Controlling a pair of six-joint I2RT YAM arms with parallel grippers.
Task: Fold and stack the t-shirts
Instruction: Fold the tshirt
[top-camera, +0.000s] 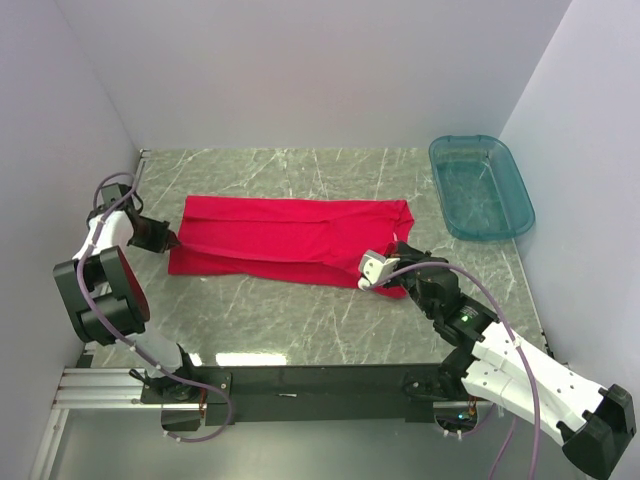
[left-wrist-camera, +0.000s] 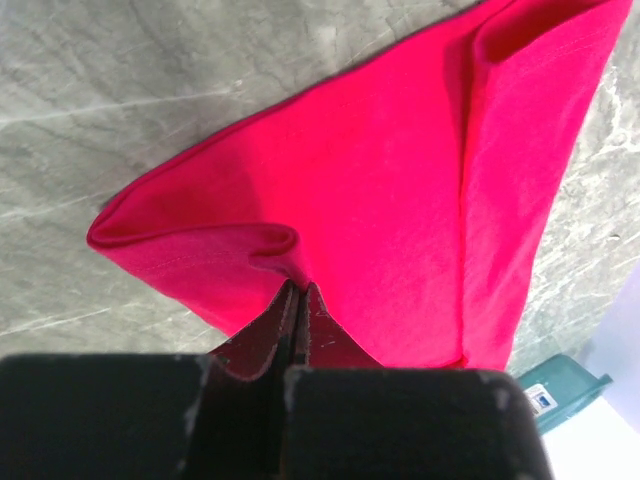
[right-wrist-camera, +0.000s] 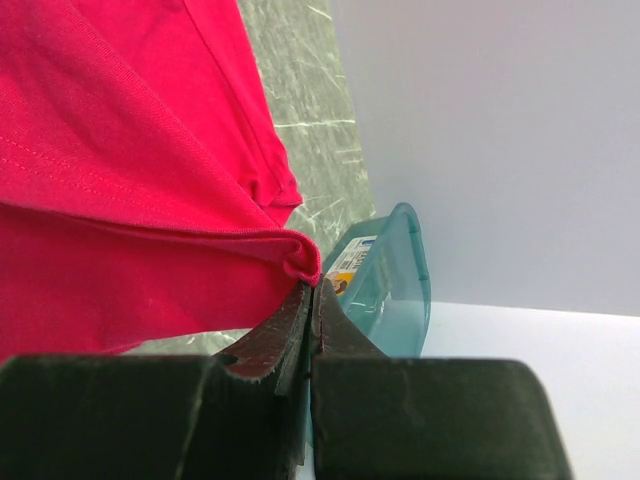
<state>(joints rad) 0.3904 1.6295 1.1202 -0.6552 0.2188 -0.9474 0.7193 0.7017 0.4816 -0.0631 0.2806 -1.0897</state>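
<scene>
A bright red t-shirt (top-camera: 290, 238) lies as a long folded band across the middle of the marble table. My left gripper (top-camera: 172, 240) is shut on its left edge; in the left wrist view the t-shirt (left-wrist-camera: 380, 210) bunches into a small pleat where my left gripper (left-wrist-camera: 300, 288) pinches it. My right gripper (top-camera: 392, 262) is shut on the t-shirt's near right corner. In the right wrist view the red t-shirt (right-wrist-camera: 130, 170) rolls over my right gripper (right-wrist-camera: 312, 284), which holds its hem lifted well off the table.
A teal see-through plastic tub (top-camera: 480, 186) stands at the back right, near the right wall; the tub (right-wrist-camera: 385, 285) shows just beyond my right fingertips. White walls close in the table on three sides. The black rail with the arm bases (top-camera: 320, 385) runs along the near edge.
</scene>
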